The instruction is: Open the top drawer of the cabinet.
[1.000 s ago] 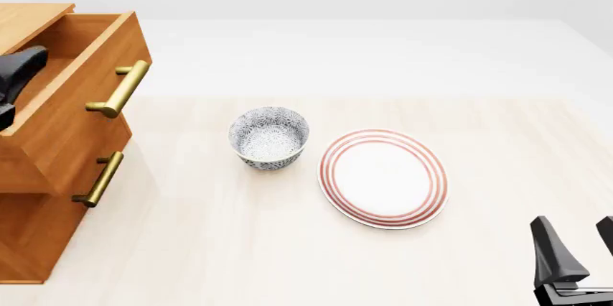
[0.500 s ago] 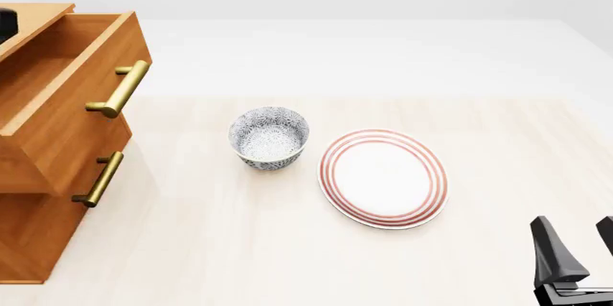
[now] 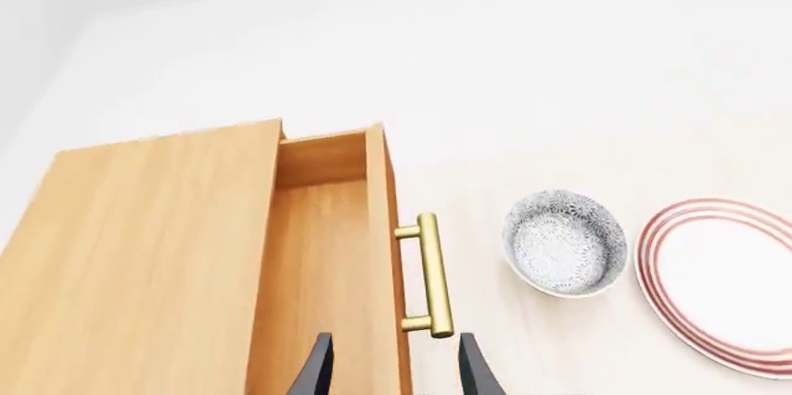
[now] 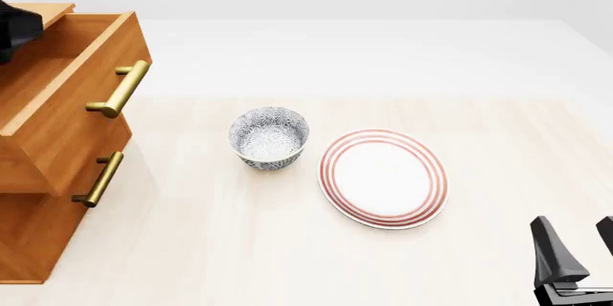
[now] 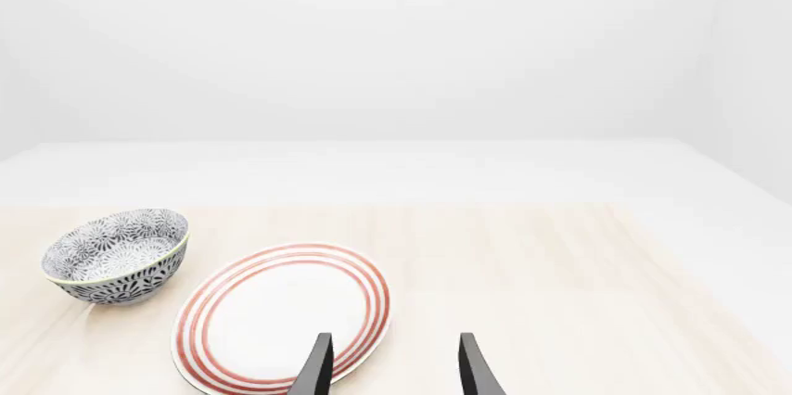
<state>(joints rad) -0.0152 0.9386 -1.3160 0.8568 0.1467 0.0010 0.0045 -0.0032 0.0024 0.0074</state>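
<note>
Two brass bar handles show on the cabinet (image 4: 39,234) at the left edge of the front view, and the upper one (image 4: 120,89) belongs to the top drawer (image 4: 67,98), which stands pulled well out from the cabinet body so that its plain wood interior lies open to view. The lower handle (image 4: 100,179) sits on the drawer beneath, which is flush with the cabinet front. From the left wrist view, the left gripper (image 3: 393,367) hangs above the open drawer's front edge with its dark fingers (image 3: 317,369) apart and nothing between them, clear of the brass handle (image 3: 428,274); in the front view only a dark part of that arm shows at the upper left corner, over the cabinet top. A blue-and-white patterned bowl (image 4: 269,137) stands upright on the pale wooden table (image 4: 240,248), to the right of the cabinet, and a white plate with red rings (image 4: 383,178) lies just beside the bowl, further right. The right gripper (image 4: 575,252) sits low at the bottom right corner, near the table, well apart from the plate, with its fingers spread and empty.
</note>
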